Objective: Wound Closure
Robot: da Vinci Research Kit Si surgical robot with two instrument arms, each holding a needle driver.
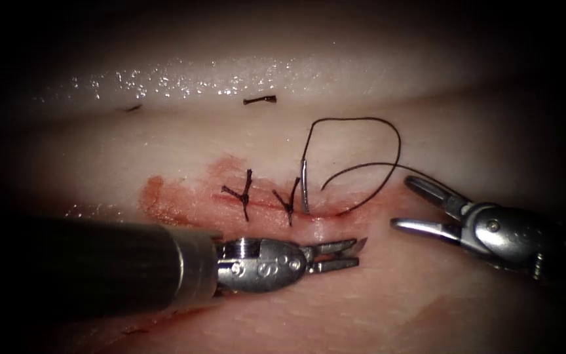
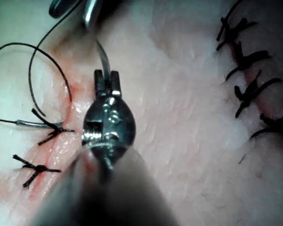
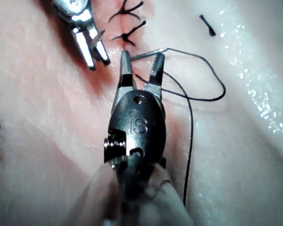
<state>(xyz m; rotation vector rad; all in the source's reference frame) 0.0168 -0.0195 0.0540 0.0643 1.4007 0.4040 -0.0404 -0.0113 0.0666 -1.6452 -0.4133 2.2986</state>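
The curved needle sits in the tissue [image 1: 427, 131] across the cut [image 1: 322, 213]. Its tail [image 1: 304, 187] stands out above the cut, with dark thread [image 1: 388, 131] looping away from it. The tip [image 1: 362, 242] comes out below the cut. My left tool [image 1: 355, 254] lies below the cut with its jaws open around the needle near the tip [image 2: 102, 55]. My right tool [image 1: 406, 206] is at the right end of the cut, jaws open and holding nothing, with thread running past its upper jaw. In the right wrist view its open jaws [image 3: 141, 63] frame the needle tail [image 3: 148, 52].
Two knotted stitches [image 1: 245, 193] [image 1: 288, 203] close the cut left of the needle. Red fluid [image 1: 165, 200] stains the tissue at the cut's left end. Cut thread ends [image 1: 260, 100] lie on the far tissue. Another row of dark stitches [image 2: 250, 70] shows in the left wrist view.
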